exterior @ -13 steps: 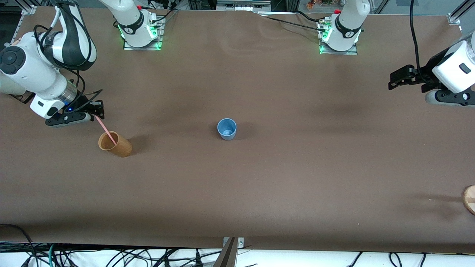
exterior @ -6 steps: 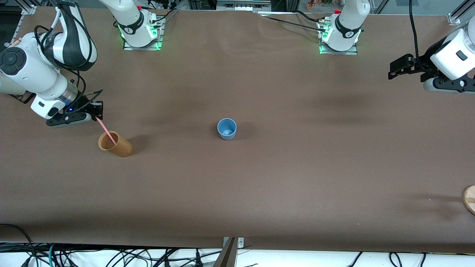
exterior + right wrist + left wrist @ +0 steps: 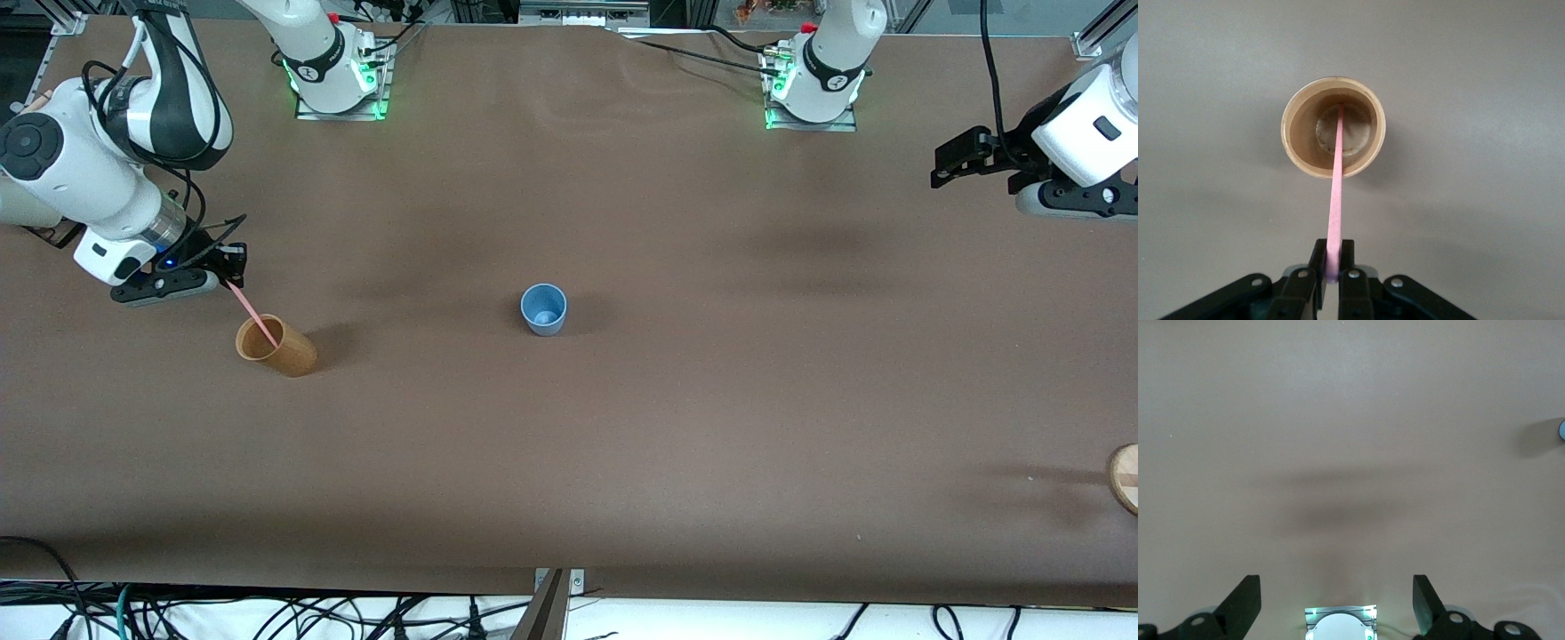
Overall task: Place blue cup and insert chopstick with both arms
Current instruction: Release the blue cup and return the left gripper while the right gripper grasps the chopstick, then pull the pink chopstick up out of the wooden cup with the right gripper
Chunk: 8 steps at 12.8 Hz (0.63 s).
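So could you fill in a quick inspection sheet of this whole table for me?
Surface: brown table, mostly bare.
Job's things: blue cup upright at the centre, empty; pink chopstick leaning in the orange-brown cup toward the right arm's end.
Clutter: round wooden item at the table's edge.
Grippers: right gripper shut on the chopstick's top end; left gripper open, waiting above bare table.
Cables: black cables below the table's near edge.
Surroundings: green-lit arm bases.
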Motion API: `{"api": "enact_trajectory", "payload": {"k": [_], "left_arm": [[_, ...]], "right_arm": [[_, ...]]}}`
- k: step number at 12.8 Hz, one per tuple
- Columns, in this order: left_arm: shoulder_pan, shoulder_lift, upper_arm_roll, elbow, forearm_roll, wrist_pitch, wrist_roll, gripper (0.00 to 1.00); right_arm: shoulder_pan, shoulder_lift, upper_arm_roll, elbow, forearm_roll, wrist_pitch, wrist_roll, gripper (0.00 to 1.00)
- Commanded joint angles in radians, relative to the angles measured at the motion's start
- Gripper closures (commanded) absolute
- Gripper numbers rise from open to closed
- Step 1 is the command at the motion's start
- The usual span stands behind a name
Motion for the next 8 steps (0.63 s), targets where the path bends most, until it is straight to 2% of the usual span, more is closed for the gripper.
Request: {"api": "enact_trajectory", "payload": {"k": [1, 5, 8], "left_arm": [[-0.014, 0.010, 0.014, 0.000, 0.006, 0.016, 0.020, 0.00], [-0.014, 0.013, 0.014, 0.006, 0.004, 0.017, 0.020, 0.00], [-0.022, 0.024, 0.012, 0.019, 0.009, 0.017, 0.020, 0.00]], "right_arm": [[-0.003, -0.012, 0.002, -0.006, 0.018, 0.007, -0.015, 0.92], [-0.001, -0.014, 0.005, 0.011, 0.018, -0.001, -0.016, 0.98], [0.002, -0.011, 0.008, 0.089, 0.018, -0.100, -0.013, 0.99]]}}
